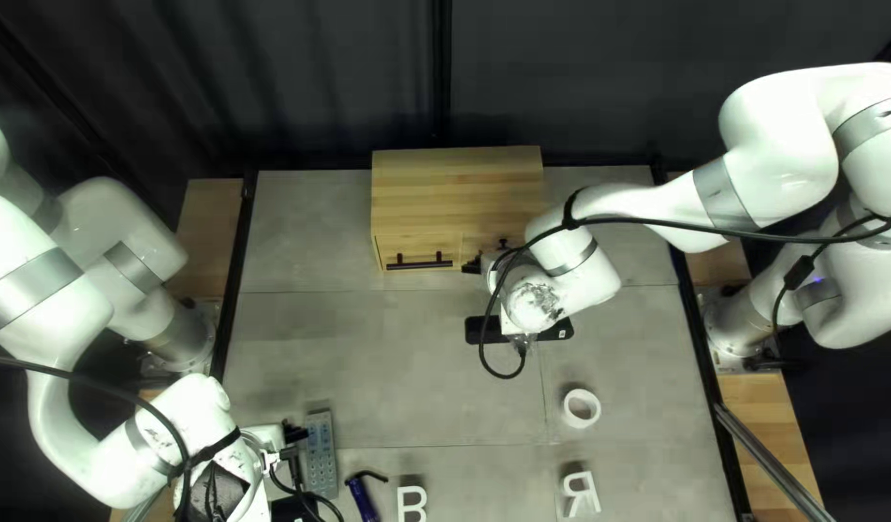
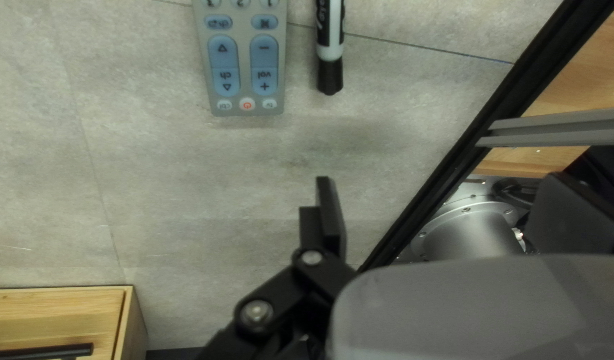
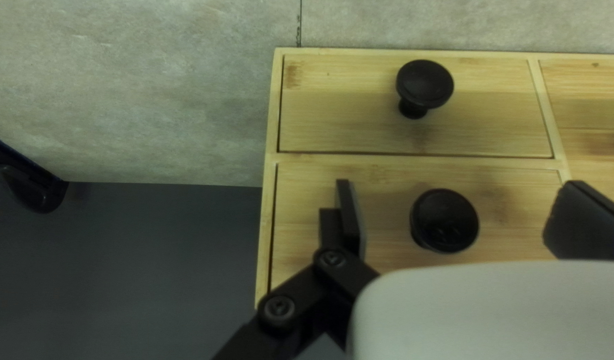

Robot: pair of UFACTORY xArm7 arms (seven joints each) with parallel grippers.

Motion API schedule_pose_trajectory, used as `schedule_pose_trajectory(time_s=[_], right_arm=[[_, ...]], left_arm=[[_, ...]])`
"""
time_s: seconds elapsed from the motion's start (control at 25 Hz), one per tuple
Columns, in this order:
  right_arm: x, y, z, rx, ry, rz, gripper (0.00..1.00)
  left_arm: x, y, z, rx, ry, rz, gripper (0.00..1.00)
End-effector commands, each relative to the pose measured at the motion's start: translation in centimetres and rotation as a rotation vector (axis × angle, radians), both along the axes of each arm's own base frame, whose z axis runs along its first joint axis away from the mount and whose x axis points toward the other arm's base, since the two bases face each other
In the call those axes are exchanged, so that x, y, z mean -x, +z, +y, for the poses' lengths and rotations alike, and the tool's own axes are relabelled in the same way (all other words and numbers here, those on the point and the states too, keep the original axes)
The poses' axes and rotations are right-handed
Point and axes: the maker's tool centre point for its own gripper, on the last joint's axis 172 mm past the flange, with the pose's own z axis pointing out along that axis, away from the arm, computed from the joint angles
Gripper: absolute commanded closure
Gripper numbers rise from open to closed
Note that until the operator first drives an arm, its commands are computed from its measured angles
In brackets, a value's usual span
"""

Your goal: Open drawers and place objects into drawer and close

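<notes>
- Nearest the camera in the top left view: left arm (image 1: 39, 280), white links raised over the table's left side.
- Right gripper (image 3: 460, 193): fingers spread, one on each side of the upper knob (image 3: 444, 223), neither seen touching it.
- Left gripper (image 2: 441, 190): fingers spread, nothing held. Remote control (image 2: 247, 73) and marker (image 2: 330, 37) lie ahead of it, side by side and apart.
- Bamboo-toned cabinet (image 1: 455, 188): located at the table's far edge. Upper small drawer (image 3: 380, 190) and lower small drawer (image 3: 347, 100) both appear flush, hence judged closed.
- Handling, drawer: likely light and stiff, sliding straight out. Recommended hold is the knob's rim, pinched squarely from two sides; an off-centre pull could bind the drawer or slip off the smooth, rounded edge.
- Handling, loose articles: remote control probably light and rigid, best gripped across its narrow width. Marker likely slick and apt to roll; grip mid-barrel.
- Appearance: pale wood grain, thin dark gaps round the drawer fronts; knobs matt black, round and flared on short stems. Wider front at the cabinet's left carries a black bar handle (image 1: 419, 263).
- Remote control: grey casing, blue keys, one red-marked button. Marker: black cap, pale band.
- Further articles: white ring (image 1: 582, 409), white letter B (image 1: 412, 503). Whether these are meant for the drawer cannot be established.
- Step in hand, as judged: opening the upper small drawer.
</notes>
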Motion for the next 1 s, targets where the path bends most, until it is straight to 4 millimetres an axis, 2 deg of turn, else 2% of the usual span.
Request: schedule_pose_trajectory(time_s=[0.04,0.08,0.12,0.16,0.52,1.0], right_arm=[[-0.10,-0.27,0.12,-0.001,0.001,0.004,0.56],[-0.10,-0.27,0.12,-0.001,0.001,0.004,0.71],[-0.17,-0.33,0.14,-0.002,0.002,0.005,0.77],[-0.17,-0.33,0.14,-0.002,0.002,0.005,0.89],[-0.18,-0.40,0.29,-0.003,0.011,0.005,0.86],[0.12,-0.30,0.97,0.003,0.021,0.003,0.87]], left_arm=[[0.00,0.00,0.00,0.000,0.000,0.000,0.00],[0.00,0.00,0.00,0.000,0.000,0.000,0.00],[0.00,0.00,0.00,0.000,0.000,0.000,0.00],[0.00,0.00,0.00,0.000,0.000,0.000,0.00],[0.00,0.00,0.00,0.000,0.000,0.000,0.00],[0.00,0.00,0.00,0.000,0.000,0.000,0.00]])
